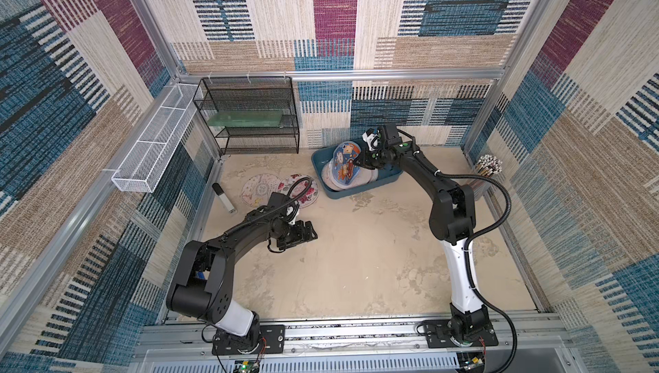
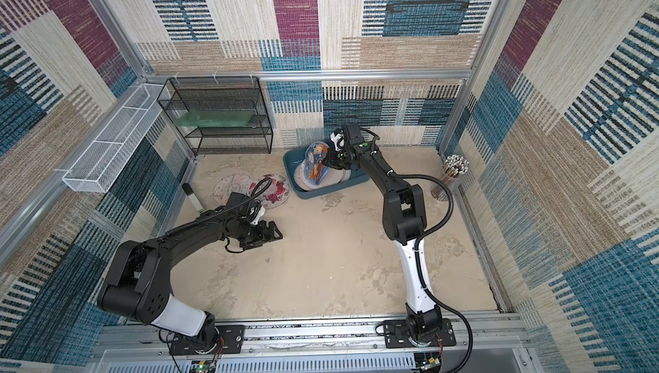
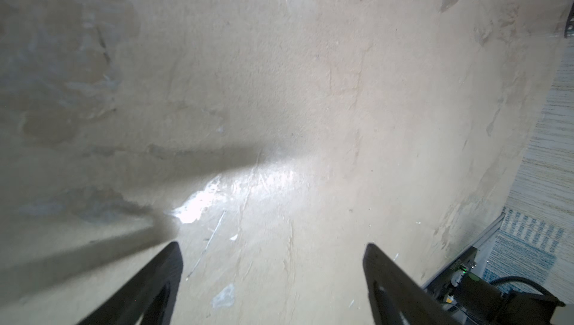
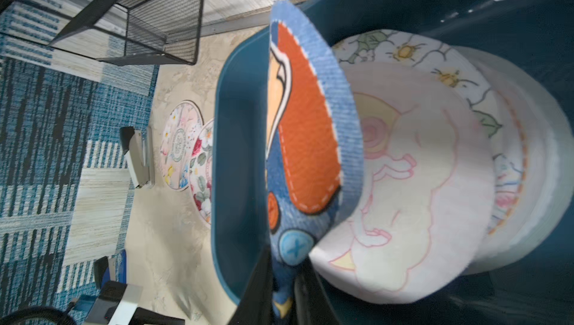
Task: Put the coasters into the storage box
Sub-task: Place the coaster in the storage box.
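One teal storage box [image 1: 322, 175] sits under the right gripper [image 4: 284, 261], with pale coasters [image 4: 419, 183] stacked inside, below it. Right jaws pinch the rim of a dark blue coaster [image 4: 310, 121], which stands on edge over that stack. Two floral coasters [image 1: 258, 187] lie flat on the table [image 3: 310, 90], near the left gripper [image 3: 273, 245] and on its far side. Its jaws are spread wide and hold nothing.

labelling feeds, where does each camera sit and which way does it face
Both top views: overhead in front, looking down at the table; left arm and right arm show.
Left wrist: faces bare table; open left hand shows.
Right wrist: looks into the storage box; right hand shut on blue coaster.
Shared with top views: storage box, floral coasters.
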{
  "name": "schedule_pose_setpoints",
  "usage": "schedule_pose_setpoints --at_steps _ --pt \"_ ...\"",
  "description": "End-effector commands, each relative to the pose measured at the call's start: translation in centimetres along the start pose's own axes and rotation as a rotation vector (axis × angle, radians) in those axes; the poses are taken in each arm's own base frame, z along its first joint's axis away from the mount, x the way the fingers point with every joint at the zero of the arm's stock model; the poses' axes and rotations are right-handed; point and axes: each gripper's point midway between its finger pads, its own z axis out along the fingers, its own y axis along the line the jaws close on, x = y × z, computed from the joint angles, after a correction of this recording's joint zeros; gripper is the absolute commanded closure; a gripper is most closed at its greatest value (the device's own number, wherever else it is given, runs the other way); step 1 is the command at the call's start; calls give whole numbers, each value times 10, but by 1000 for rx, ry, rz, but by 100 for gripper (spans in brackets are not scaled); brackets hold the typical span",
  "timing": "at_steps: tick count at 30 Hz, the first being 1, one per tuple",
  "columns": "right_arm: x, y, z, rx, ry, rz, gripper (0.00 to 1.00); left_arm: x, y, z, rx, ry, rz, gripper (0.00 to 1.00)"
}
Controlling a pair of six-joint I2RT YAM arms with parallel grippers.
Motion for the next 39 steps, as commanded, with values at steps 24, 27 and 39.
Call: schedule_pose_setpoints --at_steps 24,27,39 --pt "-2 -54 -34 259 -26 21 18 -35 5 -23 -63 -101 -18 9" --pt "0 -43 -42 235 -32 10 11 -47 13 -32 -94 -140 -32 9" --pt "19 20 -71 124 -44 -57 6 -143 55 -72 -204 -333 -53 12"
